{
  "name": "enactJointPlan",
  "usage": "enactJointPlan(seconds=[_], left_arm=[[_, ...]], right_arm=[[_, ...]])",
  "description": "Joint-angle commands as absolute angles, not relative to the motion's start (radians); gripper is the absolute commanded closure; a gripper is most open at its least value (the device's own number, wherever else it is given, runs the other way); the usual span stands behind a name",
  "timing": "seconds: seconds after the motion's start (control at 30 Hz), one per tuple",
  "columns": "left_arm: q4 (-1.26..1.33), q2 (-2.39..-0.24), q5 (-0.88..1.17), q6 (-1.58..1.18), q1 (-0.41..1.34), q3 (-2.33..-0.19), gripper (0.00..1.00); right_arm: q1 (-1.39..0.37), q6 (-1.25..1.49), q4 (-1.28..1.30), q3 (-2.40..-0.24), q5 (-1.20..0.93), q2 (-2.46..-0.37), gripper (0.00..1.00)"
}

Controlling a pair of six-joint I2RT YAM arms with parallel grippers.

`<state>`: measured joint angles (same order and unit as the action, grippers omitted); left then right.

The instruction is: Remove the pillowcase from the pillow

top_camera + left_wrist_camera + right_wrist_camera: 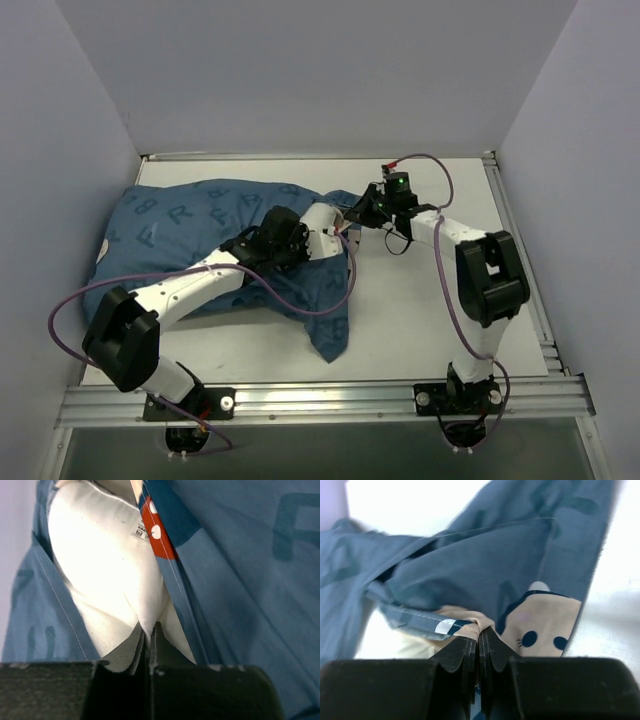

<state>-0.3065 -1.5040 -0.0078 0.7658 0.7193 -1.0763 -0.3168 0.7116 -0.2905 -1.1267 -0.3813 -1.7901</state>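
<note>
Most of pillow (100, 575) hidden, L tool (148, 632) pinches it, R tool (480, 636) pinches pillowcase (485, 565)

The large dark blue lettered fabric pillowcase (180, 225) fills the left half of the white surface (410, 320); bare room lies right of it, up to the white right arm (488, 290).

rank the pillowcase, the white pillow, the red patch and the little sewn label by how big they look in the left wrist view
1. pillowcase: its blue fabric fills most of the view
2. pillow: the exposed white part only
3. red patch
4. label: smallest
This compares visible parts only; the pillowcase hides the rest of the pillow.
</note>
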Motion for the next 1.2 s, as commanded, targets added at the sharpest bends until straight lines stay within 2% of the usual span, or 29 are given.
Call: enactJointPlan(seconds=[0.0, 0.1, 0.23, 0.27, 0.47, 0.6, 0.73, 0.8, 0.87, 0.9, 1.03, 1.17], left_arm=[[-0.626, -1.479, -0.072, 0.784, 0.692, -1.031, 0.98], [-0.718, -1.468, 0.0, 0.804, 0.693, -1.095, 0.98], [-0.761, -1.467, 0.132, 0.694, 0.646, -1.201, 0.98], [-0.785, -1.456, 0.238, 0.672, 0.623, -1.231, 0.98], [-0.834, -1.418, 0.576, 0.528, 0.411, -1.497, 0.98], [-0.828, -1.419, 0.611, 0.399, 0.35, -1.67, 0.98], [-0.734, -1.457, 0.483, 0.259, 0.344, -1.755, 0.98], [-0.703, -1.474, 0.416, 0.218, 0.344, -1.749, 0.98], [-0.678, -1.5, 0.374, 0.206, 0.344, -1.743, 0.98], [-0.669, -1.508, 0.35, 0.198, 0.344, -1.744, 0.98], [-0.652, -1.554, 0.304, 0.19, 0.345, -1.769, 0.98], [-0.646, -1.592, 0.285, 0.175, 0.345, -1.831, 0.98]], right_arm=[[-0.192, 0.669, -0.227, -1.258, -0.12, -1.939, 1.0], [-0.169, 0.675, -0.19, -1.364, -0.147, -2.061, 1.0], [-0.192, 0.654, -0.186, -1.413, -0.167, -2.114, 1.0], [-0.202, 0.641, -0.181, -1.41, -0.16, -2.114, 1.0], [-0.212, 0.575, -0.17, -1.329, -0.182, -2.121, 1.0], [-0.235, 0.554, -0.21, -1.243, -0.224, -2.092, 1.0], [-0.296, 0.487, -0.245, -1.168, -0.279, -1.975, 1.0], [-0.324, 0.463, -0.236, -1.155, -0.288, -1.912, 0.92], [-0.33, 0.433, -0.192, -1.143, -0.279, -1.798, 0.74], [-0.33, 0.417, -0.157, -1.146, -0.259, -1.714, 0.56], [-0.334, 0.33, 0.036, -1.161, -0.192, -1.501, 0.27], [-0.391, 0.307, 0.011, -1.059, -0.289, -1.315, 0.18]])
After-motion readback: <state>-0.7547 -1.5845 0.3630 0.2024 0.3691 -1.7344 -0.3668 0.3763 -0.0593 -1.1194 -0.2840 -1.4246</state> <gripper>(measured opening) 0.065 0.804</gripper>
